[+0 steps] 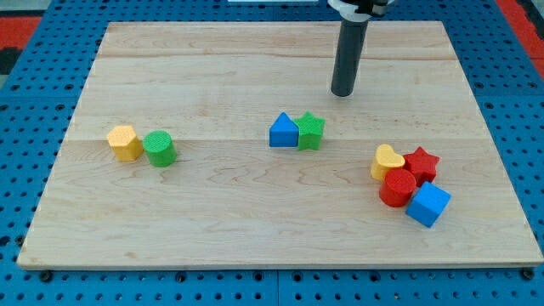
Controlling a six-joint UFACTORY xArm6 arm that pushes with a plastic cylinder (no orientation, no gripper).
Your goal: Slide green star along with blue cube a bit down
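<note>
A green star [311, 131] sits near the board's middle, touching a blue block [283, 131] on its left; that block looks like a triangular prism. A blue cube [428, 204] lies at the lower right, in a cluster with other blocks. My tip [342, 93] stands above and to the right of the green star, a short gap away from it, touching no block.
A yellow heart [387, 161], a red star [421, 163] and a red cylinder [397, 188] cluster with the blue cube at the right. A yellow hexagon block [125, 142] and a green cylinder [159, 148] touch at the left. The wooden board [255, 229] lies on a blue pegboard.
</note>
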